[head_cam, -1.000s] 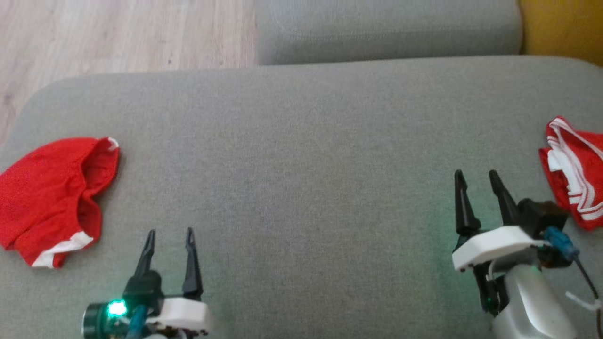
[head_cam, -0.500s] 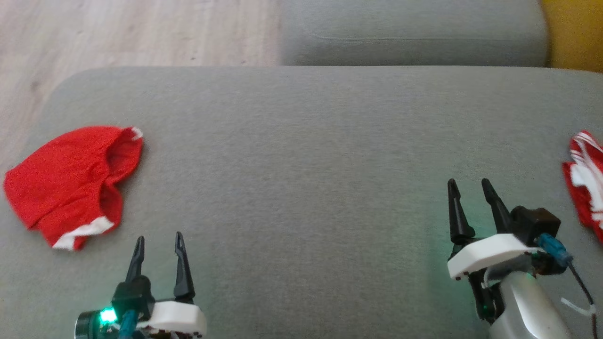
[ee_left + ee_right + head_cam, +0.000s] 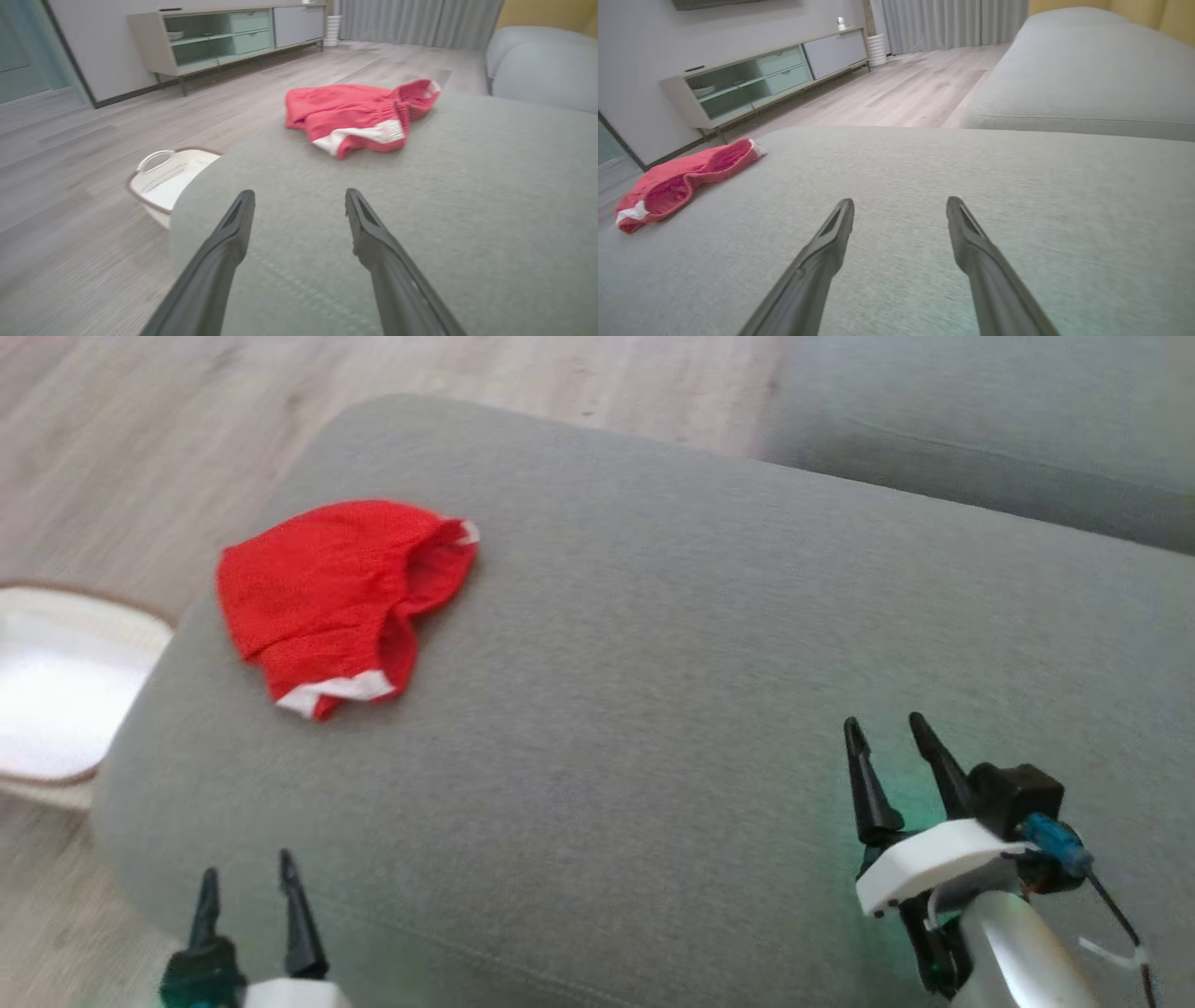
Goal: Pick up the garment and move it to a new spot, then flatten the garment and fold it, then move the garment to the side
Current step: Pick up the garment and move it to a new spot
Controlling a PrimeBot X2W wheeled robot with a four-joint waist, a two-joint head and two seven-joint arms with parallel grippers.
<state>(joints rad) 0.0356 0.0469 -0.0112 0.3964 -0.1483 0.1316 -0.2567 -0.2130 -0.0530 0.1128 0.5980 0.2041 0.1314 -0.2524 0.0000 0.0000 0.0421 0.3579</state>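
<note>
A crumpled red garment [image 3: 336, 593] with white trim lies on the grey sofa cushion [image 3: 672, 709] near its far left corner; it also appears as the red garment [image 3: 359, 114] ahead of my left fingers and the red garment [image 3: 682, 179] at the left of the right wrist view. My left gripper [image 3: 246, 879] hangs open at the cushion's near left edge, well short of the garment. Over the cushion's right side my right gripper [image 3: 882, 730] is open with nothing between its fingers. In both wrist views, the left gripper [image 3: 299, 198] and the right gripper [image 3: 899, 205] show spread, empty fingers.
A white laundry basket [image 3: 56, 681] stands on the wooden floor left of the sofa, seen too as the basket [image 3: 163, 179]. Another grey cushion [image 3: 980, 439] lies beyond at the right. A low cabinet [image 3: 219, 35] stands against the far wall.
The head camera has swung left and tilted, so the whole picture shifted. A second red-and-white garment at the right edge has left the view and the basket has come in. Both grippers stay open.
</note>
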